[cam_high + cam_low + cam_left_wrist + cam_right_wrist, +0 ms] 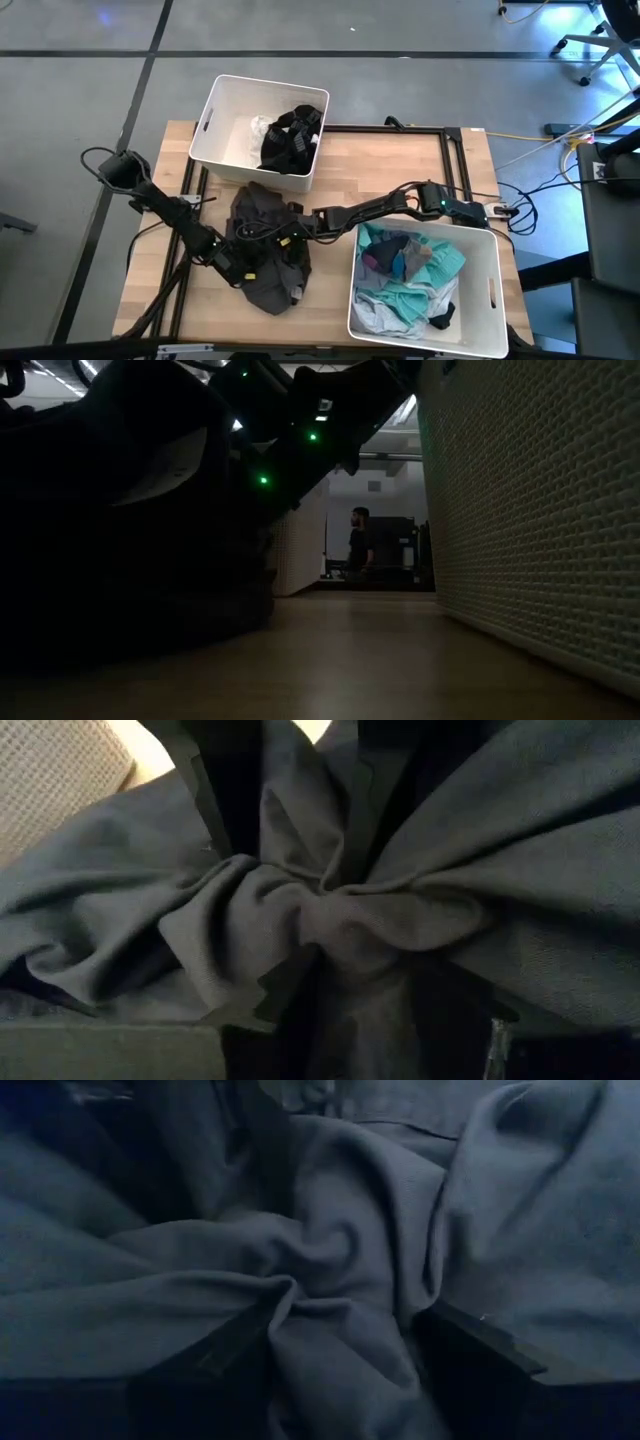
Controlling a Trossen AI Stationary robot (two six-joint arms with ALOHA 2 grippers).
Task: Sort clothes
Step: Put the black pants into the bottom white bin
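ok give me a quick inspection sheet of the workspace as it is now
surface: wooden table, grey garment between the bins
job's things: dark grey garment heaped mid-table; black clothes in the far bin; teal and pale clothes in the near bin
clutter: nothing seen
grippers: left gripper and right gripper both down in the grey garment, a fold of cloth bunched between each one's fingers
cables: yellow and dark cables on the floor to the right of the table
surroundings: grey floor, office chair base, a person standing far behind
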